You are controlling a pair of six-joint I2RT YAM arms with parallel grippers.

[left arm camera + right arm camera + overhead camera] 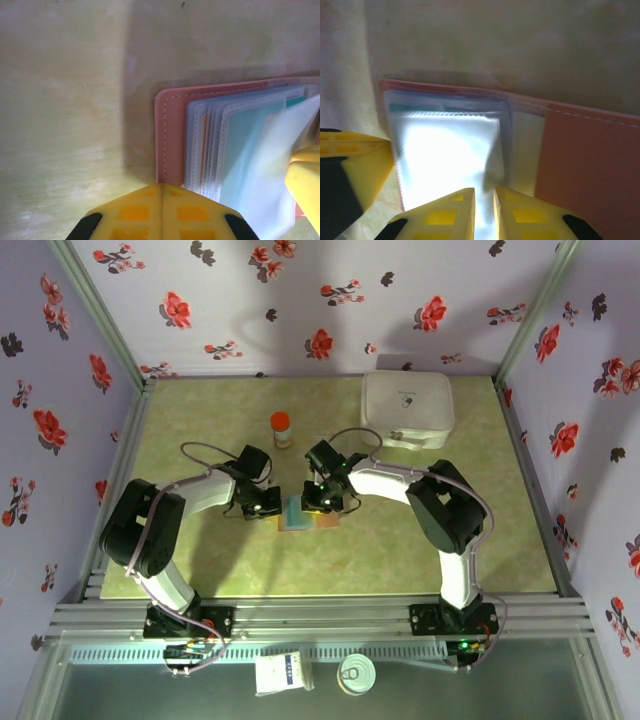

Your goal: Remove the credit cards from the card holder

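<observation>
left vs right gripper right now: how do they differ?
Jaws: the left gripper is fully shut, fingertips touching, while the right gripper keeps a thin gap.
Load: the left gripper holds nothing; the right gripper seems to pinch a clear sleeve of the card holder.
Place: the left gripper sits at the holder's brown cover edge, the right gripper over the sleeves.
Shared: yellow fingers, both low at the open holder.

No writing can be read anywhere. The white case (407,410) at the far right corner of the bench (200,410) has a small dark mark on its lid, too small to read. The card holder (172,135) shows no legible print.
</observation>
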